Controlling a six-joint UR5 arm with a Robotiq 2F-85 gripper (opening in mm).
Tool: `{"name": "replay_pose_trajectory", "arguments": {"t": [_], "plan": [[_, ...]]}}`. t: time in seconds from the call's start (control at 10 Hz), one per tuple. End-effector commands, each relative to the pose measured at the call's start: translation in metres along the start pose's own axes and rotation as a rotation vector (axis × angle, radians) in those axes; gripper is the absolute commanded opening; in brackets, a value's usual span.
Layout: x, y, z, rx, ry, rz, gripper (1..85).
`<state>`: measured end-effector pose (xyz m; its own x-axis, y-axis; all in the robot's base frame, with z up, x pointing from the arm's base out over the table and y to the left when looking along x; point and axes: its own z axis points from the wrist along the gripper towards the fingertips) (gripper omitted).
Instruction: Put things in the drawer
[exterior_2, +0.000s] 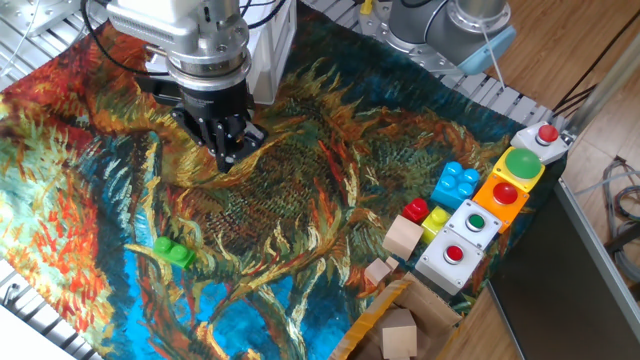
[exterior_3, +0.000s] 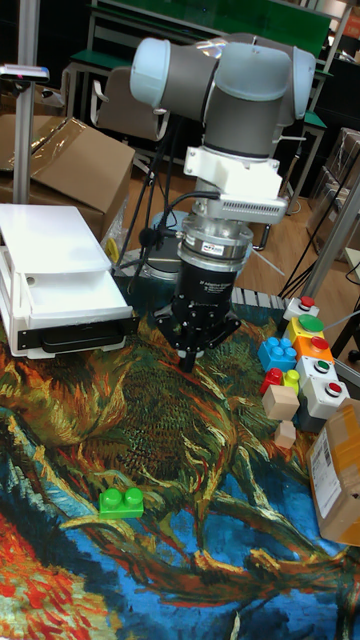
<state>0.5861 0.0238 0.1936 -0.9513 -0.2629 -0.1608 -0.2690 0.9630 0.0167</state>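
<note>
The small green studded brick (exterior_2: 173, 251) lies on the painted cloth near the front left, also seen in the tall fixed view as the green brick (exterior_3: 122, 500). My gripper (exterior_2: 227, 152) hangs high above the cloth, well behind the brick and apart from it. Its fingers meet in a point, shut on nothing, as the gripper (exterior_3: 187, 362) shows in the tall view. The white drawer (exterior_3: 68, 297) sticks out of the white cabinet (exterior_3: 45, 232) at the left, beside my gripper. In the fixed view the arm hides most of the cabinet.
At the right stand a blue brick (exterior_2: 458, 183), a red one (exterior_2: 416, 211), a yellow one (exterior_2: 436, 217), two wooden blocks (exterior_2: 402, 237) and a row of button boxes (exterior_2: 505, 190). A brown cardboard box (exterior_2: 395, 325) sits at the front right edge.
</note>
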Motion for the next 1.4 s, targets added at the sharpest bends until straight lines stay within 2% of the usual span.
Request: {"name": "replay_pose_trajectory", "arguments": {"t": [0.0,0.1,0.3,0.4,0.5,0.6,0.8,0.9,1.0,1.1,1.2,1.3], "plan": [[-0.003,-0.002,0.000,0.011,0.004,-0.139,1.3],[-0.001,-0.003,0.001,0.016,0.023,-0.197,1.3],[-0.008,-0.019,0.001,0.093,0.049,-0.412,1.3],[-0.014,-0.020,-0.001,0.115,0.055,-0.497,1.3],[-0.016,-0.019,0.000,0.112,0.049,-0.533,1.3],[-0.017,-0.014,0.002,0.092,0.044,-0.550,1.3],[-0.012,-0.015,0.002,0.085,0.064,-0.644,1.3],[-0.015,-0.024,0.002,0.117,0.069,-0.675,1.3],[-0.015,-0.019,0.006,0.094,0.076,-0.678,1.3],[-0.014,-0.017,0.011,0.089,0.071,-0.674,1.3],[-0.017,-0.025,0.016,0.109,0.060,-0.691,1.3],[-0.018,-0.026,0.019,0.106,0.035,-0.714,1.3]]}}
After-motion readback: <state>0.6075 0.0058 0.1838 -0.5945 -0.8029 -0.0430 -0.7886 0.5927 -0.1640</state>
